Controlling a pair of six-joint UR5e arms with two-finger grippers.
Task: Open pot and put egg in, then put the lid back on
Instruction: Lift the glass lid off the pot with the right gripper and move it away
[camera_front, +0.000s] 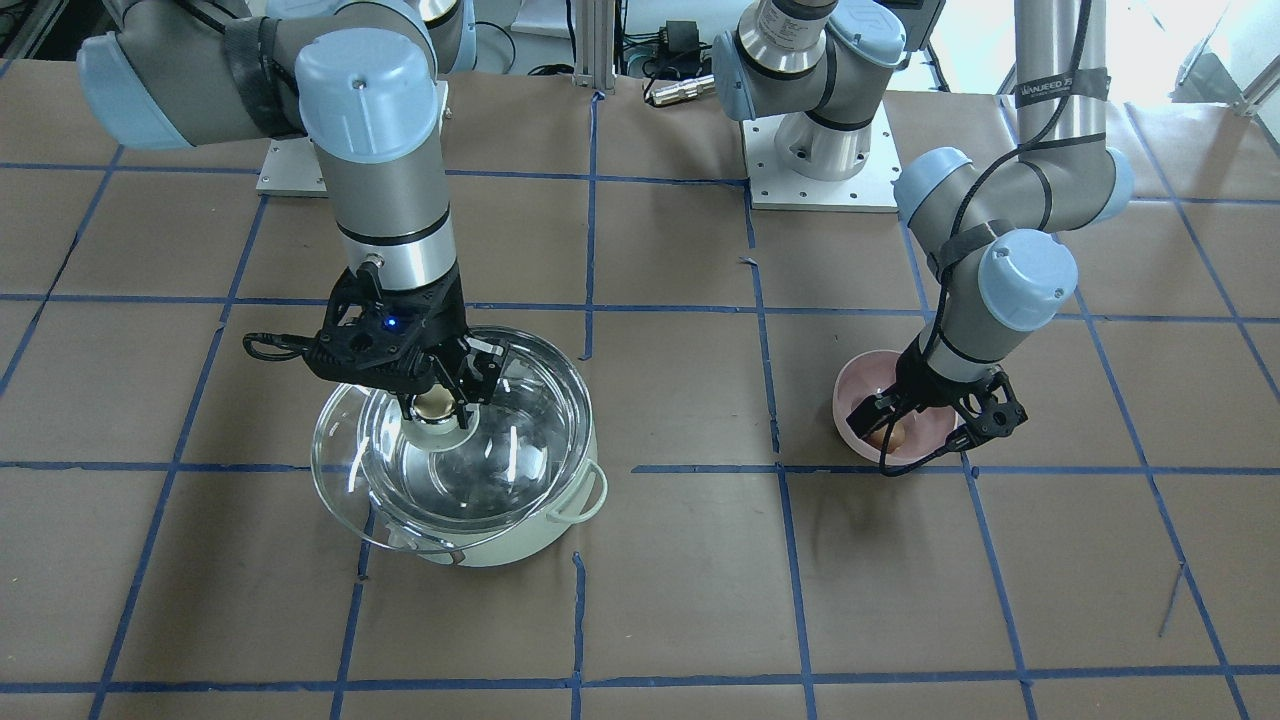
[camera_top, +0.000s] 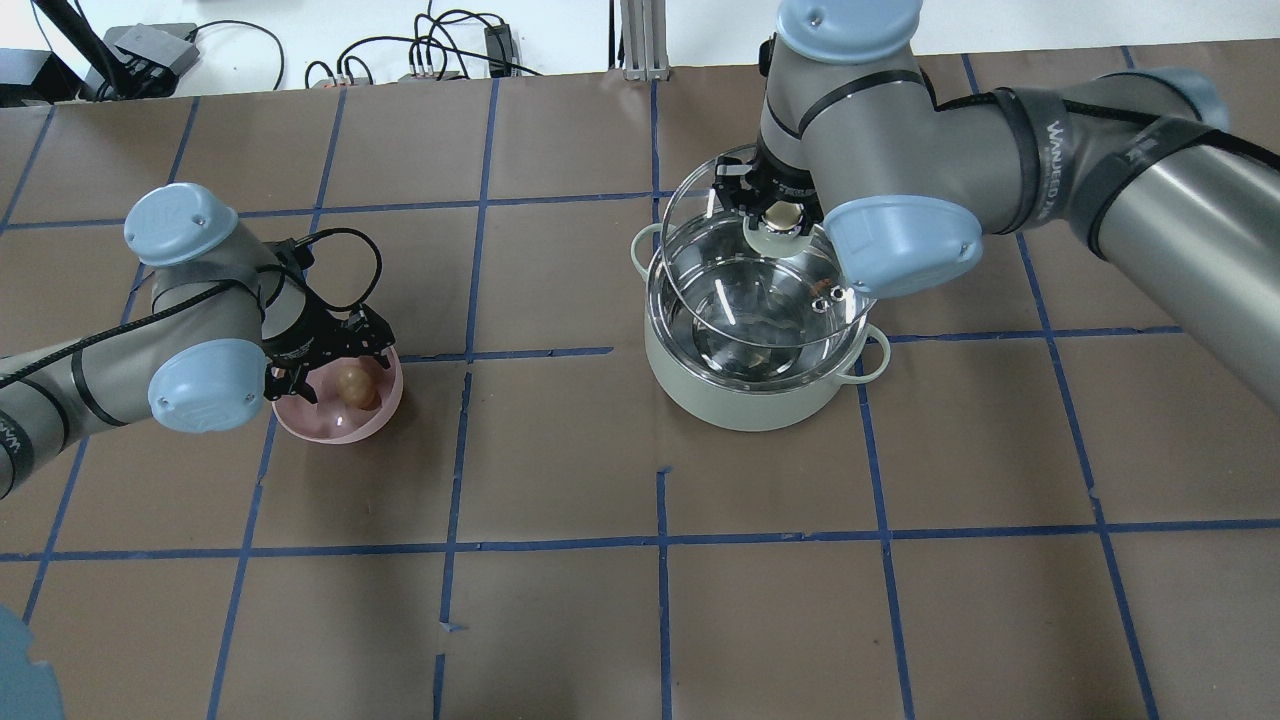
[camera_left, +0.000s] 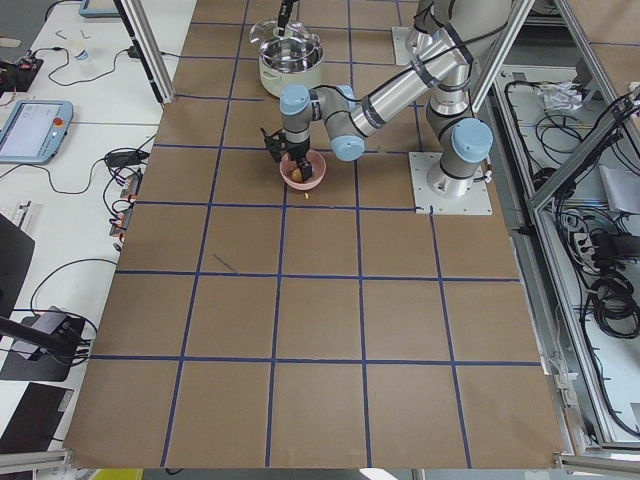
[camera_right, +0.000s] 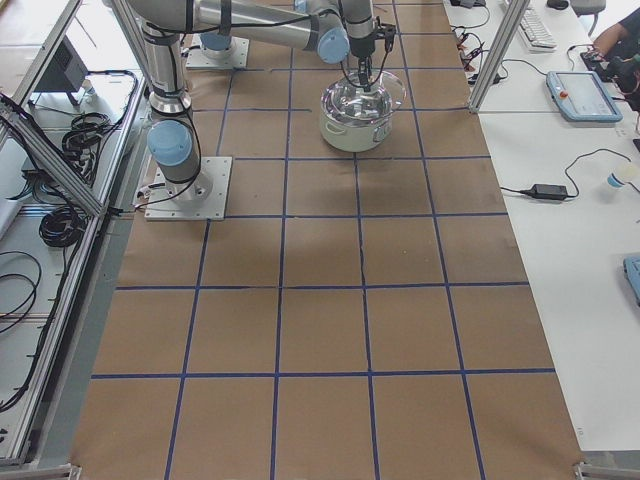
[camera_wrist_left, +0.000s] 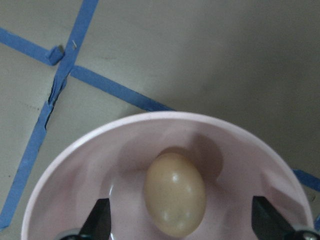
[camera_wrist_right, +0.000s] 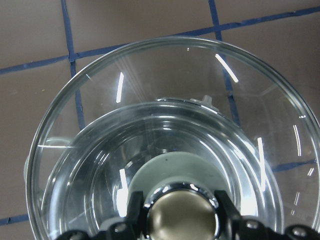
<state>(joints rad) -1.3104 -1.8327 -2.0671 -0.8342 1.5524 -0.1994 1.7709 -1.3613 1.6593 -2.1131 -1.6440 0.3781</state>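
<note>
One egg (camera_wrist_left: 175, 194) is lying in the pink bowl (camera_wrist_left: 65, 175), and you are seeing the left gripper (camera_wrist_left: 182, 220) hanging spread wide, one finger on either side and neither touching it. Well apart, the right gripper (camera_wrist_right: 178, 207) is clamping the lid (camera_front: 338, 455) by its knob, holding it tilted and offset over the open pot (camera_top: 750, 400).
</note>
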